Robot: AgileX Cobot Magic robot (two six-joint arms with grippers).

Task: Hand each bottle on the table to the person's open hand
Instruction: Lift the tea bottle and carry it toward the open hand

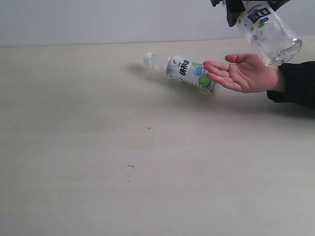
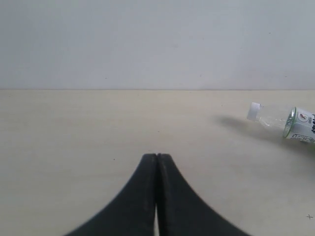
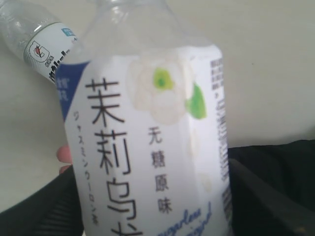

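One tea bottle (image 1: 269,35), one lime bottle (image 1: 189,72)

The left claw (image 2: 156,156) is matte black. It has two smooth fingers (image 2: 133,196), narrow and rounded at the tips, each widening in a curve toward its base, with a thin straight seam between them. The right claw (image 1: 253,11), above the worktop (image 1: 98,172), shows only as dark, angular black pieces cut off by the picture's edge. From its own wrist its fingers (image 3: 268,196) look like broad black slabs, dull and blurred, one with a faintly lighter slanting edge.
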